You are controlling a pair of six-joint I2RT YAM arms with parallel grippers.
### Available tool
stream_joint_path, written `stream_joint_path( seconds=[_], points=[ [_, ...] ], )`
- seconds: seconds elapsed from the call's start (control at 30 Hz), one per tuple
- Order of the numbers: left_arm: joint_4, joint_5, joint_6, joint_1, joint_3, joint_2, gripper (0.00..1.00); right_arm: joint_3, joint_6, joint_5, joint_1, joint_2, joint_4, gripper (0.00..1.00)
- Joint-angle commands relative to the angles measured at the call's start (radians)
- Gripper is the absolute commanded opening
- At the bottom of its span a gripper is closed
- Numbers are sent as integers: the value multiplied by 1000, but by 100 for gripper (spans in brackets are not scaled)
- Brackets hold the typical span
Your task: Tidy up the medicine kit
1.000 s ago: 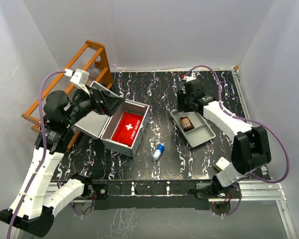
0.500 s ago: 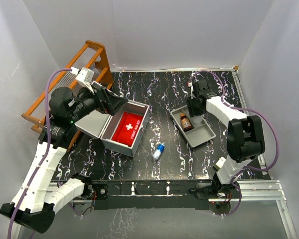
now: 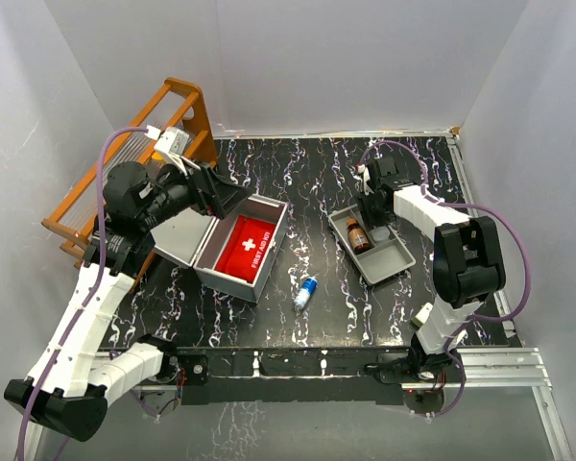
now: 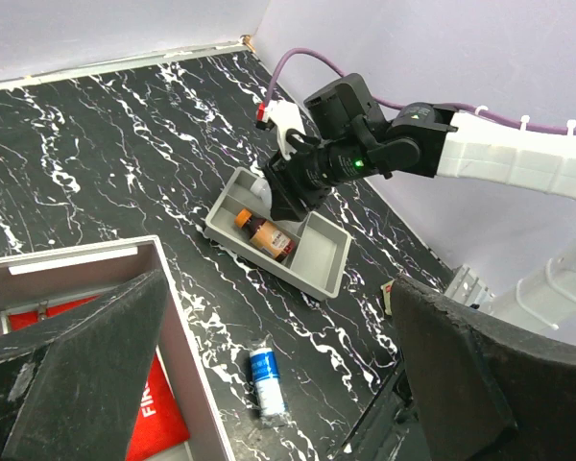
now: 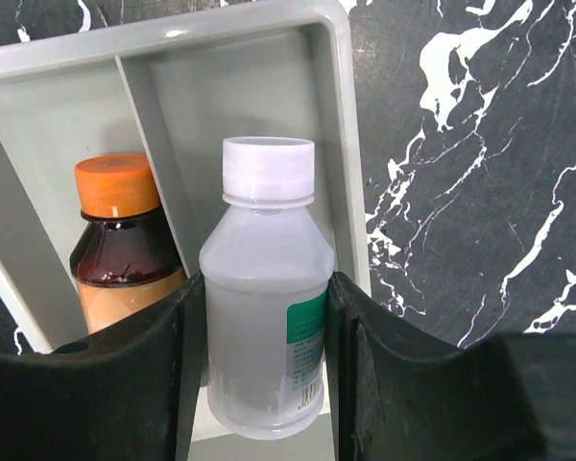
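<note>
My right gripper [image 3: 374, 205] [image 5: 266, 307] is shut on a translucent white bottle [image 5: 267, 259] with a white cap and green label. It holds the bottle over the far end compartment of the grey tray [image 3: 392, 261] [image 5: 338, 115]. An amber bottle [image 3: 358, 236] [image 5: 125, 245] with an orange cap lies in the neighbouring compartment. A blue and white tube [image 3: 307, 291] [image 4: 267, 381] lies on the table between the tray and the open grey box [image 3: 276, 242]. A red first aid pouch [image 3: 247, 245] lies inside that box. My left gripper [image 3: 216, 192] [image 4: 278, 327] is open and empty above the box's far side.
An orange wooden rack [image 3: 168, 120] stands at the back left behind my left arm. A small white and green box [image 3: 426, 314] lies by my right arm's base. The box lid [image 3: 178, 235] stands open to the left. White walls close in the black marble table [image 3: 298, 182].
My right gripper has moved nearer over the tray's far end with the white bottle, and its forearm has swung round. My left gripper has shifted slightly to the right.
</note>
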Motion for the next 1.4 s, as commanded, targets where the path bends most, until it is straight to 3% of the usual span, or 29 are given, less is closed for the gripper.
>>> stream_joint_path(
  seconds=[0.0,0.43,0.7,0.8,0.87,1.13,1.37],
  points=[
    [64,46,-23,2,-7,7,99,16,-17,-3,2,27,56,33],
    [71,5,-68,1,14,12,98,21,37,-33,3,-3,71,53],
    [84,1,-94,1,29,-3,98,54,155,-52,3,-54,50,55],
    [76,-4,-102,2,38,-7,98,62,283,-35,3,-106,89,55],
    [73,3,-128,1,52,-3,98,58,356,-101,4,-139,91,53],
    [83,-5,-154,2,46,-30,98,-230,669,-317,31,-387,224,53],
    [82,-25,-161,1,17,-38,99,-425,970,-131,280,-518,248,55]
  ],
)
